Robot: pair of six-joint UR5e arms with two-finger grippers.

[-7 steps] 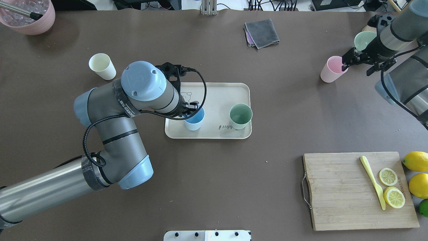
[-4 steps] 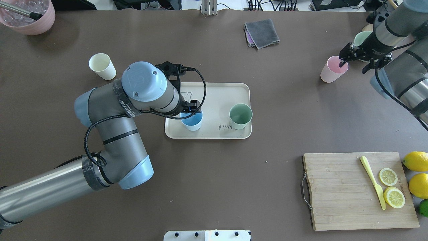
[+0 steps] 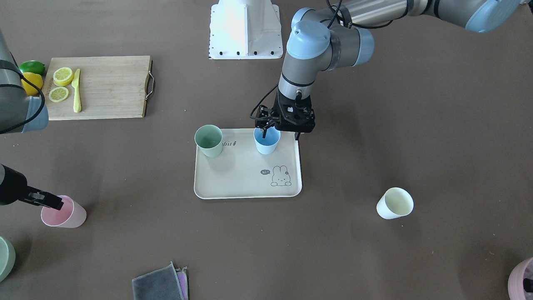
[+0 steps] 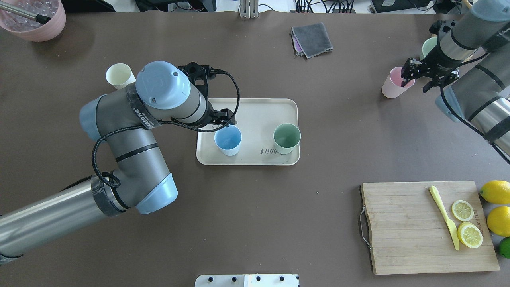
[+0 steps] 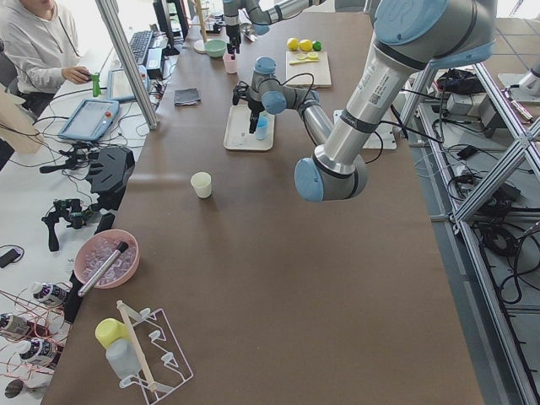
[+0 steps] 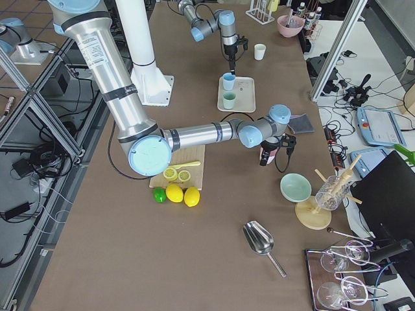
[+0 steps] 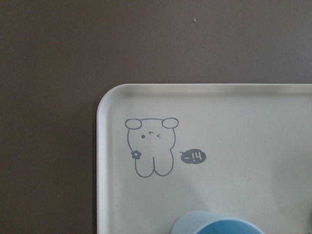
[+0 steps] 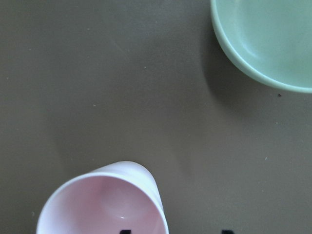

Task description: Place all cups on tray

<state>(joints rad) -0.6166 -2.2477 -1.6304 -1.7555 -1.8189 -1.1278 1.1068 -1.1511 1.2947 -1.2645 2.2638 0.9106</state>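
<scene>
Your left gripper [image 4: 227, 119] hung spread at the light blue cup's [image 4: 228, 141] twelve o'clock; your right gripper [image 4: 416, 84], wide, straddled the pink cup's [image 4: 390, 85] rim.

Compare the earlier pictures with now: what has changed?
The left tool has let go of the blue cup on the tray and drawn back. The right tool has edged over the pink cup, open astride its rim. The green cup and cream cup stayed put.

A wooden cutting board [image 4: 402, 227] is carrying a yellow knife [image 4: 443, 217] and two lemon slices [image 4: 462, 210]. Whole lemons [image 4: 495, 192] are lying beside it, and a grey cloth [image 4: 312, 39] is resting well apart.
</scene>
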